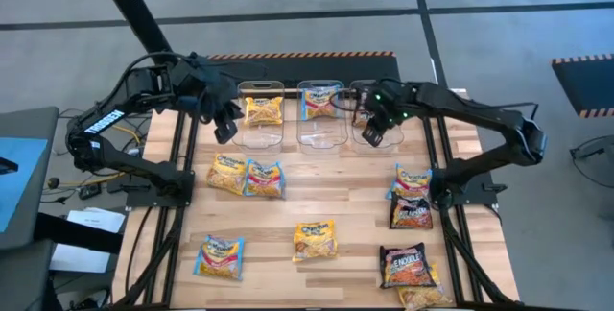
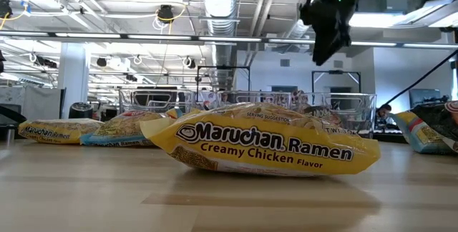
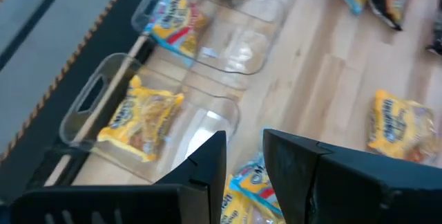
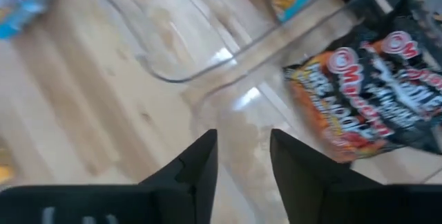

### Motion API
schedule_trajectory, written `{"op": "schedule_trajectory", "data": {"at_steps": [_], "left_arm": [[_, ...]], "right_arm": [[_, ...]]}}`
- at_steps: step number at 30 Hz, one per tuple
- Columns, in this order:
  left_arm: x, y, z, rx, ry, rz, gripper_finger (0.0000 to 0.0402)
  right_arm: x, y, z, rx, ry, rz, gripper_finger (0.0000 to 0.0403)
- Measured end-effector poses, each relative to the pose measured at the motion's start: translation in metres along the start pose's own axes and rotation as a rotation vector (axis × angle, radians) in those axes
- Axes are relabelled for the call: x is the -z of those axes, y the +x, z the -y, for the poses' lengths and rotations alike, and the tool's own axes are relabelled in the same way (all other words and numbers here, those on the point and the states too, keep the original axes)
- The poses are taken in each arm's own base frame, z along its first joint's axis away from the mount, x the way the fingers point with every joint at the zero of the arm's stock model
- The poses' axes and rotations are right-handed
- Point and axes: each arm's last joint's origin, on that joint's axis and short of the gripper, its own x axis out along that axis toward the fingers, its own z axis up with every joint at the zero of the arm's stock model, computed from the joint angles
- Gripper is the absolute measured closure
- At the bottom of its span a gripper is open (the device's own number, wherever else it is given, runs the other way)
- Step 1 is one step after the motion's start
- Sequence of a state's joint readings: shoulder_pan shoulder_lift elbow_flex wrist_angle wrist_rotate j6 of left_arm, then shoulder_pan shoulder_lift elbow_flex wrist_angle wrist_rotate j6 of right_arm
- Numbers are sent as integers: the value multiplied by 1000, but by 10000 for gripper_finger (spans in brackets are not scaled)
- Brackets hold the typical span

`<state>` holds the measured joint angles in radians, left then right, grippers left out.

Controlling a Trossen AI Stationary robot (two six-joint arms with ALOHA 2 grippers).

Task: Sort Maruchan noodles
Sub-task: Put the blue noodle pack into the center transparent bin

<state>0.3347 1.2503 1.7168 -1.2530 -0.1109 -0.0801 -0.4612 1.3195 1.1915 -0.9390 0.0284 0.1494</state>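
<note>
Your right gripper (image 1: pixel 369 134) hangs over the right clear bin (image 1: pixel 376 141), its fingers parted with nothing between them; a dark packet (image 4: pixel 373 99) lies in that bin below it. Your left gripper (image 1: pixel 225 127) hovers at the left bin (image 1: pixel 261 136), fingers narrowly apart and empty, a yellow packet (image 1: pixel 263 110) inside. The middle bin (image 1: pixel 321 131) holds a blue-and-pink one (image 1: pixel 319 104). The other Maruchan noodles (image 1: pixel 315 242) lie scattered on the wooden table (image 1: pixel 355 210).

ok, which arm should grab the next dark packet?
Right, probably. Both dark packets lie on the right side of the table, near that arm's base. The right gripper hangs empty over the right bin; the left gripper is across the table.
</note>
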Motion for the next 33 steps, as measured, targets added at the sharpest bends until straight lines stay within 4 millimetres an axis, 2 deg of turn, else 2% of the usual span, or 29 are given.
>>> {"op": "schedule_trajectory", "data": {"at_steps": [5,9,18,22,26,33], "left_arm": [[0,0,2,67,36,-4,316],[1,3,5,159,49,-37,313],[10,28,11,210,75,-282,266],[8,40,21,233,112,-331,263],[12,43,36,288,153,-363,262],[40,41,62,330,163,-421,262]], "right_arm": [[7,-15,-22,-58,59,36,204],[12,-19,-38,-99,48,34,182],[25,-15,-80,-210,68,-38,175],[35,-20,-99,-262,51,-58,175],[43,-24,-114,-298,72,-70,175],[54,-30,-133,-342,56,-78,175]]}}
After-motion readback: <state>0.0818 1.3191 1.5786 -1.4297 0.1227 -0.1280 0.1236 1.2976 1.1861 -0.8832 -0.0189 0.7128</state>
